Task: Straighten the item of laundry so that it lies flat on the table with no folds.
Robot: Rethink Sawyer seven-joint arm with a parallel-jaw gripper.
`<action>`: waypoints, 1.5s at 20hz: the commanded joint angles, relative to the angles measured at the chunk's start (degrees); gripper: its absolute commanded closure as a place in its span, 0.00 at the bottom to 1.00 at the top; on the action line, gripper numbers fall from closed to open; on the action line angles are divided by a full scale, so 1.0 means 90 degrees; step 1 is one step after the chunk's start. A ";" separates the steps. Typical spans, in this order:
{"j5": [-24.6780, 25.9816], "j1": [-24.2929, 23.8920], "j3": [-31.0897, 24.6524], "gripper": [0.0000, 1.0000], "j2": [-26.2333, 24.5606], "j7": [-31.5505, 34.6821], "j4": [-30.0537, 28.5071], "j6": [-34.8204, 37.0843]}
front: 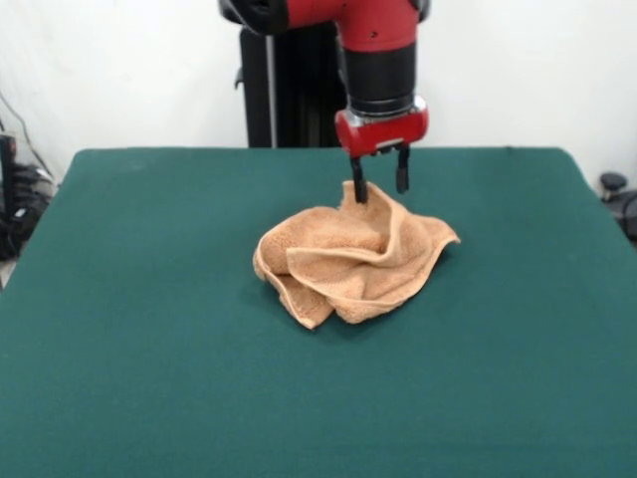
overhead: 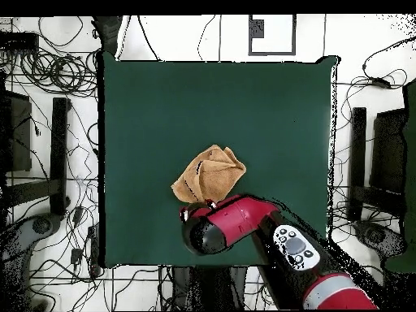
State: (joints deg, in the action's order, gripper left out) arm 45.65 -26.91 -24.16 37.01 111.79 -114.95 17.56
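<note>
The tan-orange towel (front: 350,254) lies crumpled in a heap with several folds near the middle of the dark green table (front: 149,349). One corner stands up at its far side. My gripper (front: 380,181) hangs just over that far edge with its fingers apart. One fingertip (front: 358,189) is down against the raised corner; the other is clear of the cloth. In the overhead view the towel (overhead: 210,175) sits just above the red arm (overhead: 236,223), which hides the gripper. The table (overhead: 162,97) spreads wide around it.
The black pedestal (front: 289,80) stands behind the table's far edge. Tangled cables (overhead: 49,73) and black stands (overhead: 58,154) lie on the floor around the table. A white wall is behind the robot.
</note>
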 commanded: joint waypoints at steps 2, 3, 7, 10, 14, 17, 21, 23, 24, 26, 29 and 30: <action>0.0563 0.0481 -0.0446 0.00 -0.0117 -0.0883 0.0580 0.0515; 0.0634 0.0545 -0.0381 0.00 -0.0147 -0.0779 0.0608 0.0442; 0.0834 0.0755 -0.0170 0.00 -0.0232 -0.0452 0.0674 0.0235; 0.0935 0.0862 -0.0106 0.00 -0.0295 -0.0315 0.0699 0.0160; 0.1104 0.1010 0.0047 0.00 -0.0233 -0.0210 0.0728 0.0138; 0.1056 0.0737 -0.0108 0.00 -0.0173 -0.0571 0.0732 0.0386; 0.1029 0.0487 -0.0175 0.00 -0.0097 -0.0890 0.0768 0.0616; 0.1059 0.0510 -0.0109 0.00 -0.0107 -0.0841 0.0825 0.0652; 0.1088 0.0529 -0.0072 0.00 -0.0126 -0.0799 0.0859 0.0639; 0.1133 0.0568 -0.0016 0.00 -0.0134 -0.0734 0.0893 0.0626; 0.1176 0.0605 0.0045 0.00 -0.0069 -0.0679 0.0880 0.0608; 0.1195 0.0601 0.0075 0.00 -0.0026 -0.0670 0.0859 0.0604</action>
State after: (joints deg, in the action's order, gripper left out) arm 52.64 -22.69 -24.01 36.92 111.79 -111.65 17.81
